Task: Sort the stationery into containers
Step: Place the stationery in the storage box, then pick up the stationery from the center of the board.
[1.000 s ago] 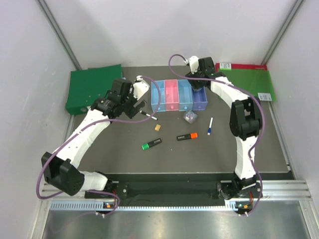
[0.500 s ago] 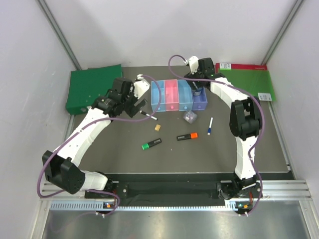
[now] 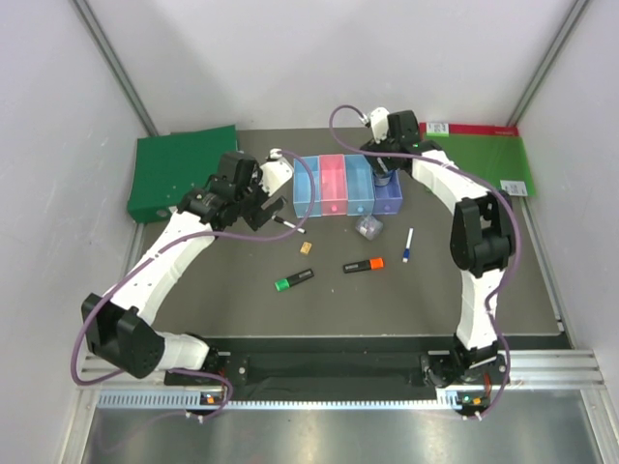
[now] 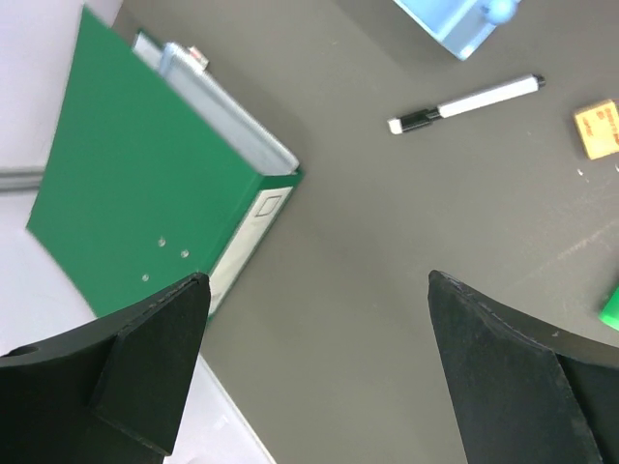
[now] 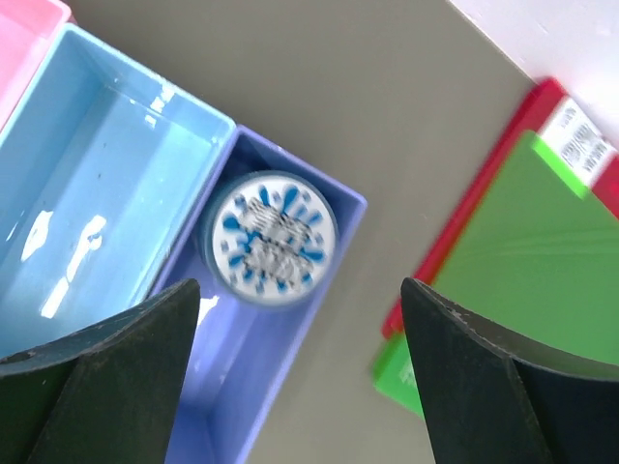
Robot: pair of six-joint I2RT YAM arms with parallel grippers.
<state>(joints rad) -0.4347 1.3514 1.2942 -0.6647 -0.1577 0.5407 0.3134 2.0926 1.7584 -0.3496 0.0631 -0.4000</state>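
The four joined trays point(image 3: 334, 198) stand at the back centre. The round blue-grey tin point(image 5: 273, 239) lies in the purple-blue tray point(image 5: 324, 324), and my open, empty right gripper point(image 5: 300, 387) hovers just above it point(image 3: 384, 166). My left gripper point(image 3: 259, 205) is open and empty above the table left of the trays point(image 4: 314, 377). The black-white marker point(image 3: 290, 225) point(image 4: 464, 103) and the tan block point(image 3: 306, 247) point(image 4: 598, 128) lie near it. The green-capped highlighter point(image 3: 293, 280), orange-capped highlighter point(image 3: 363, 264), clear clip box point(image 3: 368, 226) and blue-white pen point(image 3: 407, 245) lie in front of the trays.
A green folder point(image 3: 179, 169) point(image 4: 145, 184) lies at the back left. A flat green red-edged board point(image 3: 484, 155) point(image 5: 522, 251) lies at the back right, beside the purple-blue tray. White walls close the table's sides and back.
My right gripper has risen and drawn back a little from the purple-blue tray, and the tin stays in the tray. The left arm has hardly moved.
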